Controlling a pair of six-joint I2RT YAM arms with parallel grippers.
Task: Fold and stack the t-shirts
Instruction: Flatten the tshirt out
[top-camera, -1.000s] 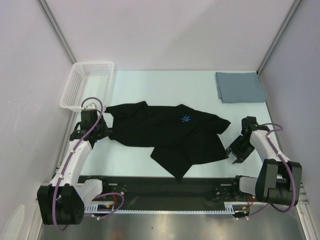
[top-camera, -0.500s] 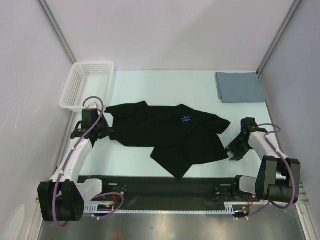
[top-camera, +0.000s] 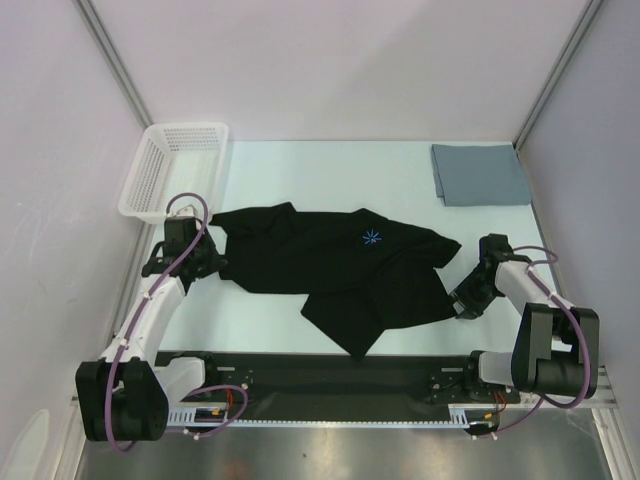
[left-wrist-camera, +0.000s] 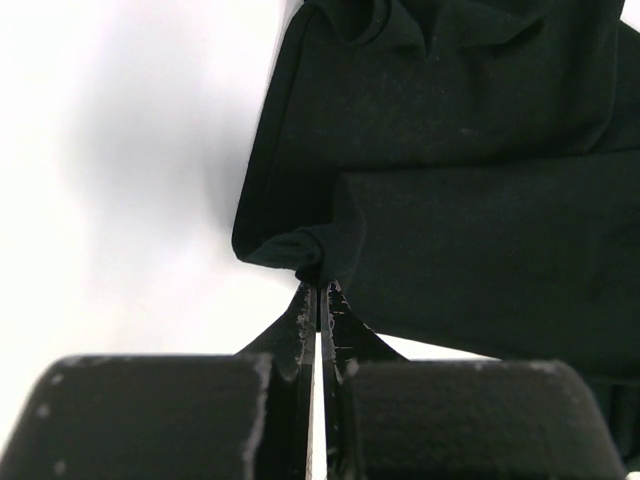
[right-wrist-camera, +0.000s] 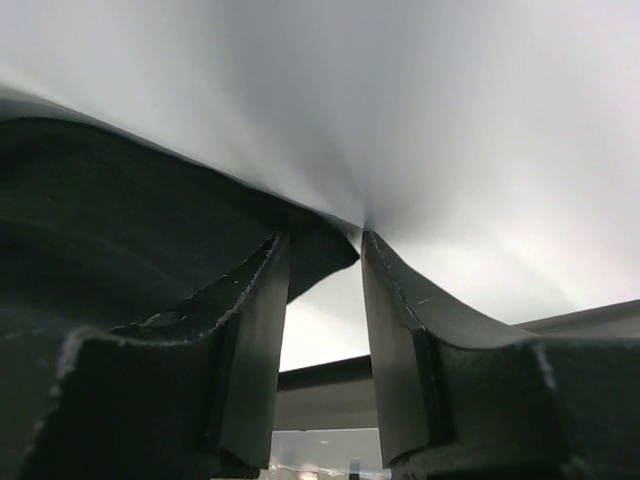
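The black t-shirt (top-camera: 340, 270) lies spread and rumpled mid-table, its blue-white starburst mark (top-camera: 371, 237) facing up. My left gripper (top-camera: 214, 264) is at the shirt's left edge. In the left wrist view the gripper (left-wrist-camera: 321, 290) is shut on a small fold of the black cloth (left-wrist-camera: 450, 150). My right gripper (top-camera: 461, 306) sits low at the shirt's near right corner. In the right wrist view its jaws (right-wrist-camera: 325, 245) stand apart, with the tip of the black cloth (right-wrist-camera: 120, 220) reaching in between them. The grey-blue t-shirt (top-camera: 481, 174) lies folded flat at the back right.
A white mesh basket (top-camera: 176, 168) stands at the back left, just beyond the left arm. The black rail (top-camera: 330, 375) with both arm bases runs along the near edge. Walls close in on the table's left, back and right sides.
My right gripper has slid left to the black shirt's corner, and its jaws have narrowed. The left gripper has kept its hold and place.
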